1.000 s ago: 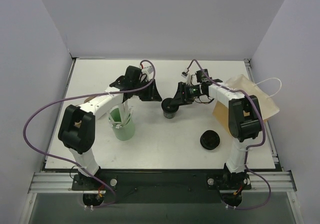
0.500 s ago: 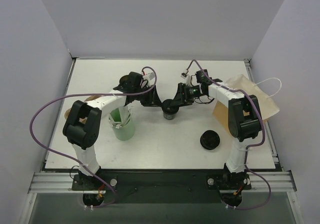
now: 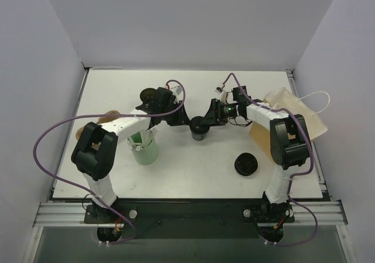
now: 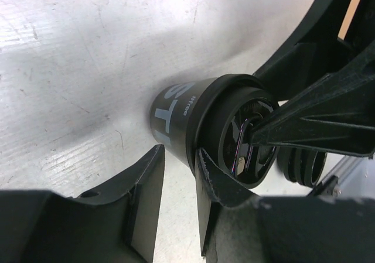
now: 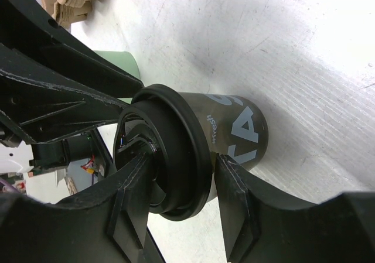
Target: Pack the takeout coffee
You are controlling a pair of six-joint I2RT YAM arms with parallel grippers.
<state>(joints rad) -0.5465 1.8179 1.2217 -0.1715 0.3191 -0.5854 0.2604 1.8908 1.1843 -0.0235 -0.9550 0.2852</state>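
The small round black paper cup (image 3: 200, 132) stands upright mid-table on the white tabletop (image 3: 187, 169). The right gripper (image 5: 184, 166) pinches its rim, one finger inside, one outside. The left gripper (image 4: 180, 154) straddles the opposite rim; whether it clamps, I cannot tell. A pale green paper cup (image 3: 144, 150) stands to its left

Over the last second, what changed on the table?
The left tool lowered to the black coffee cup, now reaching its rim. The right tool kept its hold on that cup. The green cup, loose black lid and paper bag stayed put.
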